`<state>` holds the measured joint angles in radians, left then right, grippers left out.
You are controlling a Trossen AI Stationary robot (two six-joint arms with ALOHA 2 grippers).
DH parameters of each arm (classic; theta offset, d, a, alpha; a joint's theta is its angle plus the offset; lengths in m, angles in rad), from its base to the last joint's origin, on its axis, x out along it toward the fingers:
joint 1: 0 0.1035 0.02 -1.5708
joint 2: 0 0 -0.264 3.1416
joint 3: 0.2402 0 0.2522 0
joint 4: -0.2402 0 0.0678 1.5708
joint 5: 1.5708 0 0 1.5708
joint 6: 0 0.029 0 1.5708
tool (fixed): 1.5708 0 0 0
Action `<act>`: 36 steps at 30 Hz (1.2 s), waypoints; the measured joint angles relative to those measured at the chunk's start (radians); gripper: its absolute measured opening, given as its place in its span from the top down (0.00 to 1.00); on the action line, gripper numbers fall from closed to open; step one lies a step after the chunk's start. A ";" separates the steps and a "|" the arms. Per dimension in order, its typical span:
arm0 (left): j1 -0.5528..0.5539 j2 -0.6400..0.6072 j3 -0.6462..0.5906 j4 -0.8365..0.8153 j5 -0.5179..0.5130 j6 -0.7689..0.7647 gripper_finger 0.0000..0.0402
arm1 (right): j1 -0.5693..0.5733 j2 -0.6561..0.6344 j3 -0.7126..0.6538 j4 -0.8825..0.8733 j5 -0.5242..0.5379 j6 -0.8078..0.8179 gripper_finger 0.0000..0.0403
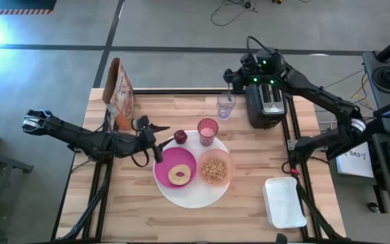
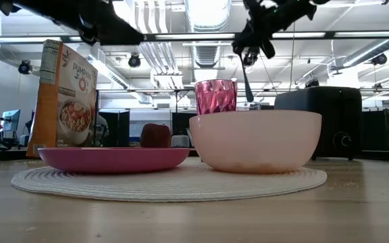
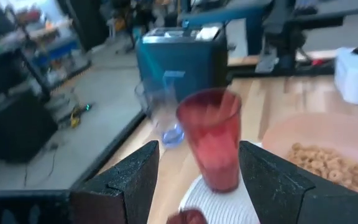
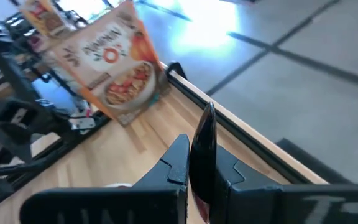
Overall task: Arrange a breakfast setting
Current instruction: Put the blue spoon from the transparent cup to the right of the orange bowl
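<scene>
A large white placemat point(image 1: 193, 195) carries a magenta plate point(image 1: 164, 173) with a bagel point(image 1: 179, 175), and a peach bowl point(image 1: 215, 169) of cereal. A pink tumbler point(image 1: 208, 131) and a dark-red fruit point(image 1: 180, 137) stand at the placemat's far rim. My left gripper point(image 1: 160, 141) is open and empty just left of the fruit, and the tumbler point(image 3: 211, 140) shows beyond its fingers. My right gripper point(image 1: 230, 83) is shut on the black-handled spoon point(image 2: 246, 82) above the clear glass point(image 1: 225, 107). My right gripper pinches the spoon's handle point(image 4: 204, 140) between its two fingers. It comes nearly level from the right, and the handle stands upright across the fingers and sticks up above them. The spoon hangs down toward the clear glass point(image 3: 160, 109). Whether its lower end touches the glass I cannot tell.
A dark toaster point(image 1: 265, 103) stands right of the glass. A cereal box point(image 1: 119, 91) stands at the far left. A white lidded container point(image 1: 284, 202) lies at the near right. Bare wood shows along the near edge and at the left.
</scene>
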<state>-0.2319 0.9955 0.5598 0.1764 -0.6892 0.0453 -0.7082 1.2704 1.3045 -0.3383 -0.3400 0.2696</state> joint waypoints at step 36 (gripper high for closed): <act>0.002 0.489 0.147 0.854 0.253 0.366 0.51 | 0.628 0.013 0.000 0.268 -0.097 -0.257 0.97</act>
<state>-0.2298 1.4842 0.7068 1.0308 -0.4366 0.4111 -0.0806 1.2831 1.3045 -0.0704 -0.4374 0.0129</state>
